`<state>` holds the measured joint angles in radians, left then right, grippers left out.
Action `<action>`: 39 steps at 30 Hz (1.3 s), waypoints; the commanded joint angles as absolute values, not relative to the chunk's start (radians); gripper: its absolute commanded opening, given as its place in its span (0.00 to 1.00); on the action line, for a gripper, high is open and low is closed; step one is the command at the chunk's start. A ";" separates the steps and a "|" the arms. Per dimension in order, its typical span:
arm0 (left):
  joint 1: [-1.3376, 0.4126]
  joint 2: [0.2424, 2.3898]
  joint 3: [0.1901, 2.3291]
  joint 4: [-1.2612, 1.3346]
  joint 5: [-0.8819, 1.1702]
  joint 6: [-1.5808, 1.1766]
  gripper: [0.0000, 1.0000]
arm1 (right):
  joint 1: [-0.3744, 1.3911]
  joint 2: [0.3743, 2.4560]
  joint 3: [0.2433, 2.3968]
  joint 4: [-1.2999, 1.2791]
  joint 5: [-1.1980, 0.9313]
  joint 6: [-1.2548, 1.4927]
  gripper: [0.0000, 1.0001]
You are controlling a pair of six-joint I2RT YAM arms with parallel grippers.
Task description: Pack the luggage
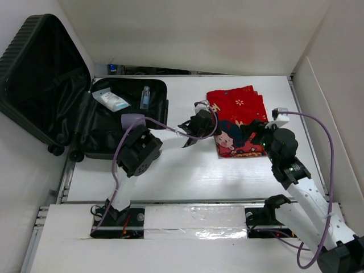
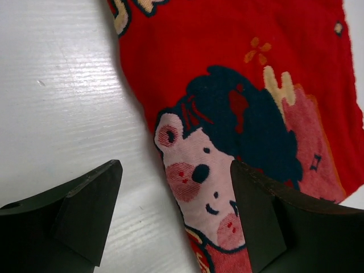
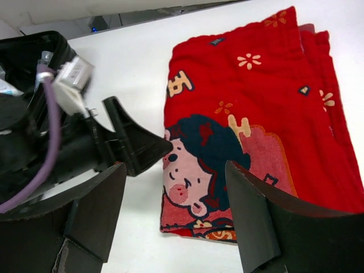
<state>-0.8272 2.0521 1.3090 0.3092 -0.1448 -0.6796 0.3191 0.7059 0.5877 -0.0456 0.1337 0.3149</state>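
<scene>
Red terry cloth, folded flat and printed with a cartoon face, lies on the white table and serves as the landmark for everything else. The left gripper sits at the cloth's left edge with its jaws spread wide. In the left wrist view one finger is over bare table just beside the cloth, and the other is over the printed face. They appear to hover or barely rest there, though contact cannot be judged from these angles. Nothing is held between them.

The right gripper is over the near part of the cloth, its jaws equally wide apart and empty. Its wrist view looks across the cloth toward the left gripper's fingers.

The luggage lies open well to the left of the cloth, its lid leaning back against the wall. A white tube and a small clear bottle lie in its lined base.
</scene>
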 commanded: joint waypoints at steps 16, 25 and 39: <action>-0.776 2.313 1.621 0.247 0.060 -0.879 0.53 | 0.313 0.585 0.551 0.057 0.052 0.276 0.73; -0.713 2.326 1.638 0.336 0.095 -0.862 0.00 | 0.313 0.543 0.522 0.069 0.035 0.279 0.72; -0.506 1.836 1.680 -0.088 0.114 -0.491 0.00 | 0.304 0.485 0.502 0.055 0.008 0.284 0.72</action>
<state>-0.5766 2.0274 1.6222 0.0124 0.1284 -0.5991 0.3122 0.5255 0.4934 0.0269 0.0242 0.2852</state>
